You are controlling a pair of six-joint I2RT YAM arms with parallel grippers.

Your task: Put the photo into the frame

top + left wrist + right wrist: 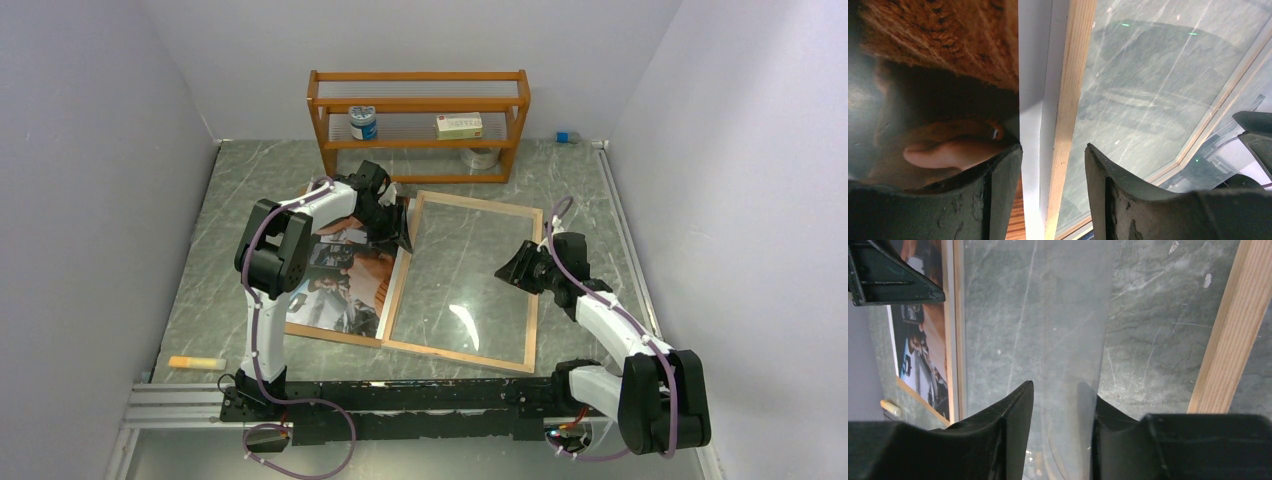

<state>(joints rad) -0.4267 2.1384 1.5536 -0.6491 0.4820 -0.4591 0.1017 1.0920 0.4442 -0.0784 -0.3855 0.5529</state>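
Wood-coloured rim uppermost, the frame (460, 356) lies flat at the centre of the grey-green marbled bench (250, 200), and the bench surface shows through its clear pane. The photo (345, 285) lies flat at the frame's 9 o'clock, outside the frame, with its long edge just beside the frame's left rim.

Left end effector (400, 235): positioned over the left rim, toward the frame's 11 o'clock corner. In the left wrist view the end effector (1053, 150) straddles the rim (1068, 100), with one finger on the photo (948, 75) side and the other on the pane side. The jaws stand apart. Whether the pads press on the rim cannot be told.

Right end effector (505, 270): positioned over the pane at the frame's 3 o'clock, inside the right rim. In the right wrist view the end effector (1060, 387) is released: the fingers stand apart with only pane and bench visible in the gap. The right rim (1228, 325) runs at 2 o'clock in that view and the photo (923, 355) at 9 o'clock.

Other items:
- An orange wooden shelf rack (420, 105) stands at 12 o'clock against the back wall. It carries a blue-lidded jar (362, 122) and a small box (459, 125) on its middle shelf, with a tape roll (482, 157) below.
- An orange stick-shaped item (195, 362) lies on the bench at 8 o'clock, well apart from the frame.
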